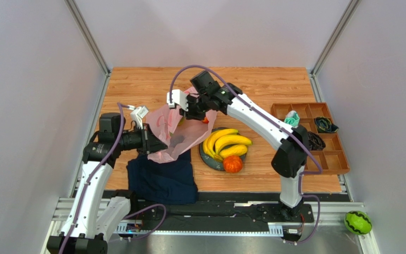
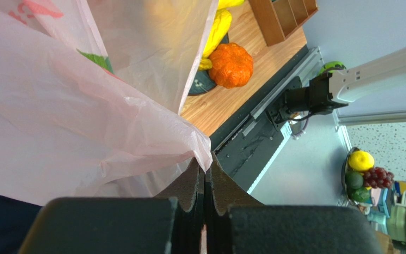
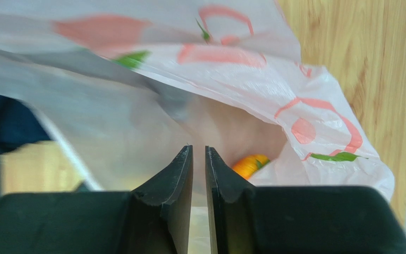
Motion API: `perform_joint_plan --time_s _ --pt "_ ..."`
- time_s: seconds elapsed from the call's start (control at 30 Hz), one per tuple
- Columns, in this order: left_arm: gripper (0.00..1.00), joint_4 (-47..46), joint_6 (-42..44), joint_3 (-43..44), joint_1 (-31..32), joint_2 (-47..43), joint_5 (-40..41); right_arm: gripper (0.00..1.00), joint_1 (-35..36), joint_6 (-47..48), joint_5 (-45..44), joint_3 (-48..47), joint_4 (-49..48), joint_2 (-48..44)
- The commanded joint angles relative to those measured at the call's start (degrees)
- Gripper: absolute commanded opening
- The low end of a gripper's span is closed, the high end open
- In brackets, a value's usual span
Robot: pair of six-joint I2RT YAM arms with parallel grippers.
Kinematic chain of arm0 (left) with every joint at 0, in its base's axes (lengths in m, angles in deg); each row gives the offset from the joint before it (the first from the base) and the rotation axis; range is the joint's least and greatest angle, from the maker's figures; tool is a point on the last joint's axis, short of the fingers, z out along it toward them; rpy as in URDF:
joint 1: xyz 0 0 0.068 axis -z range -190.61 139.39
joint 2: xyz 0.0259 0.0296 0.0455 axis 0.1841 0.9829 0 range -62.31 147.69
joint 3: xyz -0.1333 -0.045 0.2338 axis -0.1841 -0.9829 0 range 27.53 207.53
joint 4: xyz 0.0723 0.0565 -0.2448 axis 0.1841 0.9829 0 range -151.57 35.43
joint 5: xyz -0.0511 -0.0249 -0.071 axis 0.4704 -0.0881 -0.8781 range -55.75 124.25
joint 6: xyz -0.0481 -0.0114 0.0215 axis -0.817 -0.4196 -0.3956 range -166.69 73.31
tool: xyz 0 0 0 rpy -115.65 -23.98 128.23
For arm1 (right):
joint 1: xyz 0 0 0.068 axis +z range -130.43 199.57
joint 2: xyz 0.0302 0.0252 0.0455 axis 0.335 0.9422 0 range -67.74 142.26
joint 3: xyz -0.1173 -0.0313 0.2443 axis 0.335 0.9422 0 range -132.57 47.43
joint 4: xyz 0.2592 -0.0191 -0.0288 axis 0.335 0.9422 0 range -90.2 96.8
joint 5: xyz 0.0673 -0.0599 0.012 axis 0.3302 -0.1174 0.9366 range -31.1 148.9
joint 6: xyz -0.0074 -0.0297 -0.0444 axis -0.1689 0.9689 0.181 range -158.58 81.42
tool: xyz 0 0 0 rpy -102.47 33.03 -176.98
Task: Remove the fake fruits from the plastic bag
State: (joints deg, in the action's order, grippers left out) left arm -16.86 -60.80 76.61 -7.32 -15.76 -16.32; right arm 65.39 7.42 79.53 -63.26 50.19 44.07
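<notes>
Clearly the bag (image 1: 160, 124) is held up between the two hands over the middle of the counter (image 1: 136, 84). The left hand (image 2: 205, 166) is clamped tight on a fold of the pink film, which rises from its fingertips and fills most of that wrist view. The right hand (image 3: 199, 156) is at the bag's mouth on the far side, its jaws only a slit apart. Whether film is caught in that slit I cannot tell. Just beyond its fingertips, down inside the bag, lies an orange fruit (image 3: 250, 164), half hidden by the film. The bag's print shows red curved outlines, a red blot and green leaf marks; any lettering is too blurred to read.

Just right of the right hand and nearer the arm bases, a dark plate (image 1: 205, 154) carries bananas (image 1: 226, 142) and a ribbed orange fruit (image 1: 232, 164), which touch each other. Below the left hand a navy cloth (image 1: 160, 180) lies folded at the counter's near edge, with the bag's lower end over it. Well to the right of both hands sits a wooden tray (image 1: 333, 159) with small teal and dark items in its far compartments. A green striped ball (image 1: 357, 222) lies off the counter on the metal frame, far to the near right.
</notes>
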Motion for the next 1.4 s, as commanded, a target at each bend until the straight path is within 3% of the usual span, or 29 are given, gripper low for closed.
perform_joint_plan --time_s 0.0,0.2,0.33,0.47,0.53,0.63,0.83,0.87,1.0,1.17,1.37 --pt "0.0 -3.49 -0.83 3.12 -0.3 1.44 -1.64 0.19 0.4 -9.17 12.35 2.94 -0.38 -3.88" --pt "0.0 -2.87 -2.5 4.53 -0.21 0.74 -4.97 0.22 0.58 -4.35 0.77 0.58 0.23 0.94" --pt "0.0 0.36 -2.15 12.23 -0.21 -0.48 -9.55 0.29 -1.0 -3.89 -5.67 -3.99 0.41 8.31" --pt "0.0 15.81 8.44 26.83 -0.21 -0.05 -10.43 0.36 -1.61 -7.14 -11.74 -10.14 1.9 13.33" --pt "0.0 23.74 12.07 30.71 -0.21 -1.1 -10.61 0.46 -1.61 -8.81 -11.13 -12.7 3.39 14.05" --pt "0.0 27.89 15.6 27.4 -0.3 -3.56 -7.72 0.64 -1.09 -11.01 -11.57 -11.48 3.57 13.44" --pt "0.0 18.67 7.87 11.75 -1.62 -6.82 -2.81 0.75 0.05 -12.5 -7.62 -1.66 4.98 8.87" --pt "0.0 18.14 6.82 10.44 -1.62 -6.82 -1.48 0.81 0.49 -13.21 -6.31 0.02 4.46 7.91" --pt "0.0 15.77 4.62 4.9 -1.79 -5.94 1.61 0.85 3.74 -17.95 -9.97 10.48 1.03 1.76" --pt "0.0 13.22 3.65 2.69 -1.8 -6.73 0.56 0.88 6.21 -19.54 -13.67 26.73 -12.58 -11.34" --pt "0.0 11.37 3.12 1.9 -1.8 -6.91 -1.02 0.87 5.25 -17.79 -18.15 22.37 -16.47 -6.63"
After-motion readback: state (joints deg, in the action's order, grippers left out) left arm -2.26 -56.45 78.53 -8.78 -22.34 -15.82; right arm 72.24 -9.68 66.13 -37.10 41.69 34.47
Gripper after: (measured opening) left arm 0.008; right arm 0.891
